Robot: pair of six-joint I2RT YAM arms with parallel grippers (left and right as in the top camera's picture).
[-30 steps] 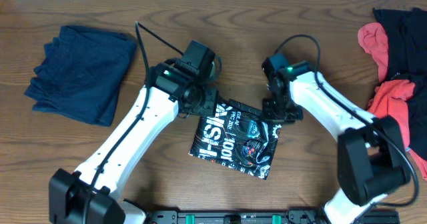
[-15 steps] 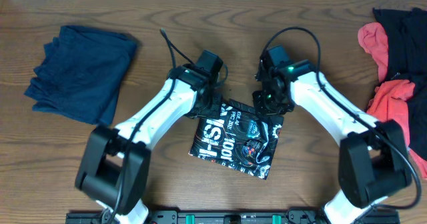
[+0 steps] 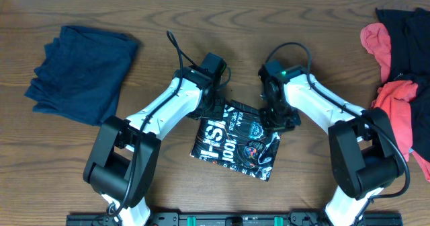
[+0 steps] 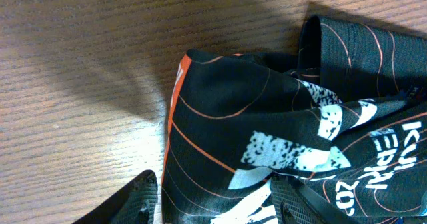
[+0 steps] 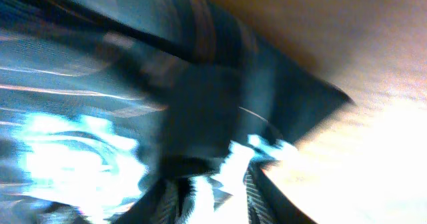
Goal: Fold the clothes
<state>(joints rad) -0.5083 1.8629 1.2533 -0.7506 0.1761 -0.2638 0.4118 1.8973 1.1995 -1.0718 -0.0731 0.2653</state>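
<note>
A loosely folded plain navy garment (image 3: 80,71) lies well apart from the left gripper (image 4: 215,192), on its outer side. That gripper's jaws stand partly apart on either side of the bunched far-left corner of the black jersey with thin orange lines and white lettering (image 3: 236,144). Cloth lies between them but is not visibly pinched. The right gripper (image 3: 274,120) sits at the jersey's far-right corner; its wrist view is too blurred to tell how wide it stands or whether it holds cloth. Well beyond it lies a heap of coral-red and black garments (image 3: 396,85). If the far edge is being folded over, both grippers should pinch every layer, lift low and travel level together.
</note>
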